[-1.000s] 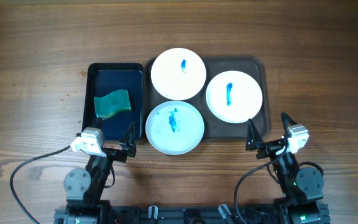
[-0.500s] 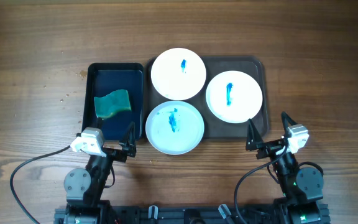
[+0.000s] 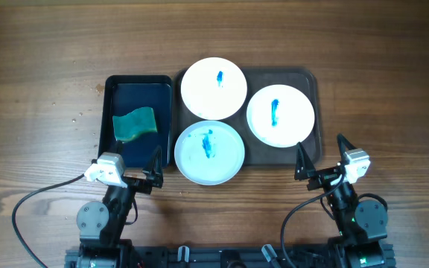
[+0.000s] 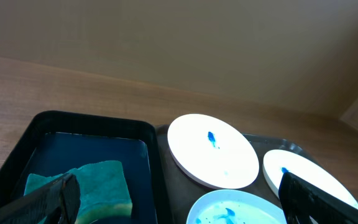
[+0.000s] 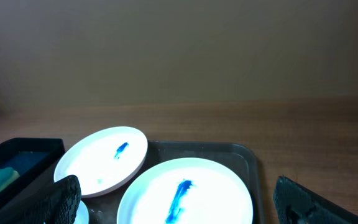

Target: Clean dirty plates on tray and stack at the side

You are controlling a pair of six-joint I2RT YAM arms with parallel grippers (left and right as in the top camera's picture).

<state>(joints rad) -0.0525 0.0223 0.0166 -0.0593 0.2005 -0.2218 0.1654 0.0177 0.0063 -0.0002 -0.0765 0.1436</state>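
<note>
The green sponge [image 3: 134, 123] is seen at 12 o'clock of the spread, empty left fingers [image 4: 50, 202]; long axis 9-to-3; right fingers [image 5: 56, 199] likewise spread, farther off.

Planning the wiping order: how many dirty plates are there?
3, all smeared: the far plate at the back left of the tray, the right plate on its right, the near plate overhanging its front edge. None appears hidden.

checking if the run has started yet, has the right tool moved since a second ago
No. In the overhead view the right tool sits open just where it was, at the near right corner of the tray.
</note>
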